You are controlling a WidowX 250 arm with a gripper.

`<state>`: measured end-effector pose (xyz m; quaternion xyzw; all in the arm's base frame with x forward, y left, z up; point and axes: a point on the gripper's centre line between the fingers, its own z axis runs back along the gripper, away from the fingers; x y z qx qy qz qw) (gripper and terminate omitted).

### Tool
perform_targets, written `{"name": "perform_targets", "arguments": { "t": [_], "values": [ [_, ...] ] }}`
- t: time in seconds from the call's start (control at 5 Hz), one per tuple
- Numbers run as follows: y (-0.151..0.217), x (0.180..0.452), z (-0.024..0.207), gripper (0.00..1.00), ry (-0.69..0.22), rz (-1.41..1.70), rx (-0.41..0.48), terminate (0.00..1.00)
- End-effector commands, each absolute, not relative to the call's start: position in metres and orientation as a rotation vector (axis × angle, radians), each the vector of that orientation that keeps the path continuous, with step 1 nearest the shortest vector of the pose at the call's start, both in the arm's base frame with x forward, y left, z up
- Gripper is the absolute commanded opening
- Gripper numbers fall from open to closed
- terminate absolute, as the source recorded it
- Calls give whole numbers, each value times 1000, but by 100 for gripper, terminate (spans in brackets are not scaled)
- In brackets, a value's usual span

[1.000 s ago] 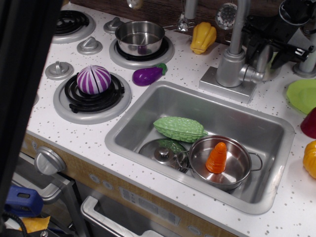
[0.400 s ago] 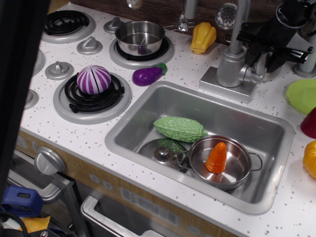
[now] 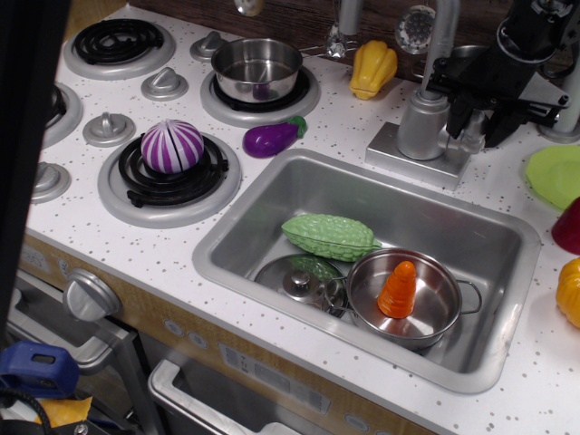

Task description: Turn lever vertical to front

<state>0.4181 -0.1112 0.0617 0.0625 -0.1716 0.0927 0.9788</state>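
The lever [image 3: 471, 136] is a short silver-grey stub jutting right from the thick tap body [image 3: 421, 122] behind the sink. It is mostly covered by my black gripper [image 3: 478, 122], which has come down from the upper right. The fingers [image 3: 457, 113] stand apart, one on each side of the lever, and only a small part of it shows between them. I cannot see them pressing on it. The tall thin spout pipe [image 3: 441, 41] rises from the tap body just left of the gripper.
The steel sink [image 3: 272, 195] holds a green gourd [image 3: 328, 236], a lid [image 3: 299, 281] and a pot with an orange carrot [image 3: 399, 290]. Also in view are a yellow pepper [image 3: 373, 68], an eggplant [image 3: 270, 138], a pot on a burner [image 3: 256, 68], a purple onion [image 3: 172, 145] and a green plate [image 3: 555, 174].
The gripper has moved left and down from beside the tap, so its fingers now straddle the lever. The dark shape at the left edge has drawn back.
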Motion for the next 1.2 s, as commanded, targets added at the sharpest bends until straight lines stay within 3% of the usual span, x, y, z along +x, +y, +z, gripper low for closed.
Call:
{"name": "perform_targets", "arguments": {
  "t": [0.0,0.4,0.8,1.0],
  "values": [
    [-128,412,81,0,-283,172,50,0],
    [-130,414,77,0,-142,208,-1,0],
    [-137,398,73,0,-154,243,48,0],
    [-137,390,65,0,-191,259,55,100]
  ]
}}
